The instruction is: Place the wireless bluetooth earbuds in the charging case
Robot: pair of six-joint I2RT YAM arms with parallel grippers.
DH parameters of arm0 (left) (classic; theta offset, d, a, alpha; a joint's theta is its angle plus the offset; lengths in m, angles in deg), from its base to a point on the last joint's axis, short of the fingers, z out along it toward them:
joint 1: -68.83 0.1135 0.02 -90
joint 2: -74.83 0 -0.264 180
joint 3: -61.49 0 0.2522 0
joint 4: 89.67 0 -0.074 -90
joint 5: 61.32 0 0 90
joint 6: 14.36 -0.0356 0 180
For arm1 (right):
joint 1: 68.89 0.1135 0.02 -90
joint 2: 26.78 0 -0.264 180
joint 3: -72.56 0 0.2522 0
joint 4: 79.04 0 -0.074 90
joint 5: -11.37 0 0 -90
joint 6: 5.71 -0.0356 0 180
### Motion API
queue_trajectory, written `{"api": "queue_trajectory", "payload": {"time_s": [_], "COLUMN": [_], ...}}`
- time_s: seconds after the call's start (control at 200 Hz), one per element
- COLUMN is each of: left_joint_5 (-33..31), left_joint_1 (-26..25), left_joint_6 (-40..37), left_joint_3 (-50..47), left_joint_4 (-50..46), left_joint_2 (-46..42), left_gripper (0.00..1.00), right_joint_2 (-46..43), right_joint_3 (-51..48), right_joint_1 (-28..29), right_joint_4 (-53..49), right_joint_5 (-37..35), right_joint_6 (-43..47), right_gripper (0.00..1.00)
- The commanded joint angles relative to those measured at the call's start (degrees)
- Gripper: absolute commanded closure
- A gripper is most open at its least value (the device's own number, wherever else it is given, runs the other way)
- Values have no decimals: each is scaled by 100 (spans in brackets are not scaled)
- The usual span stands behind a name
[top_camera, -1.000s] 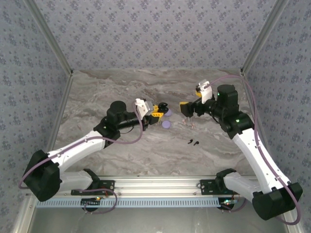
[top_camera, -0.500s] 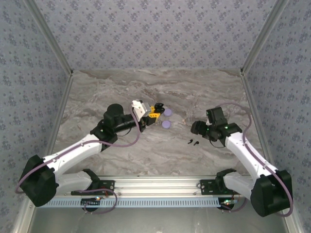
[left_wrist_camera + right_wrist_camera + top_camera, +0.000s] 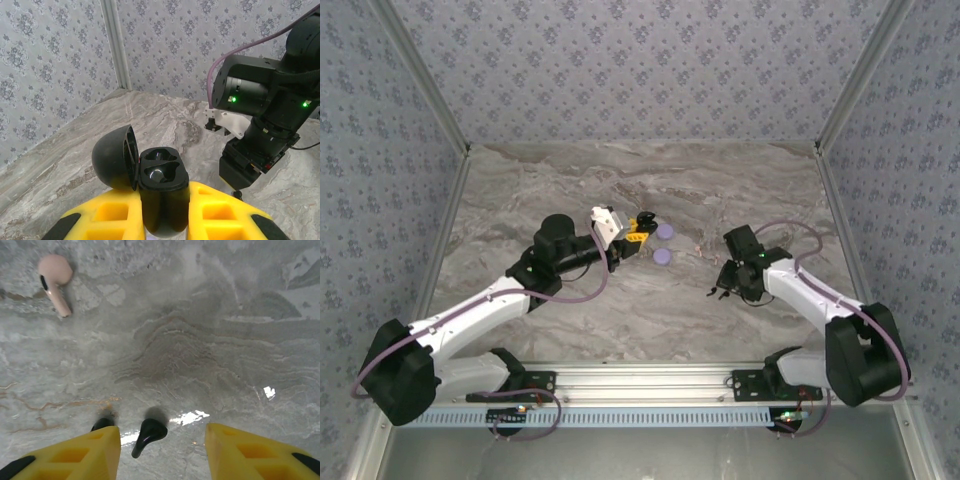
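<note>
Glossy black stubby earbuds [image 3: 148, 435] down on the polished grey veined marble tabletop [image 3: 200, 340], right between the wide-spread yellow fingers of the right gripper [image 3: 162, 452], untouched. Open marble all round; smooth pink stemmed earbud [image 3: 55, 280] well apart. Left gripper [image 3: 165, 220] clamped on the rounded black plastic charging case [image 3: 162, 182], domed lid hinged open, moulded sockets showing.
</note>
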Motion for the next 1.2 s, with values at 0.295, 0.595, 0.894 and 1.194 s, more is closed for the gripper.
{"api": "queue_trajectory", "payload": {"time_s": [0.295, 0.595, 0.894, 1.194], "left_joint_5": [-81, -116, -146, -165], "left_joint_1": [-36, -33, -38, -33], "left_joint_6": [-73, -83, -73, -69], "left_joint_3": [43, 45, 10, -13], "left_joint_4": [-79, -115, -147, -180], "left_joint_2": [-181, -184, -201, -263], "left_gripper": [100, 100, 100, 100], "right_joint_2": [446, 582, 751, 790], "right_joint_3": [-39, -108, -157, -170], "right_joint_1": [284, 351, 391, 392], "right_joint_4": [240, 256, 367, 475], "right_joint_5": [-172, -215, -225, -306], "right_joint_6": [-232, -270, -271, -102], "right_gripper": [56, 61, 66, 75]}}
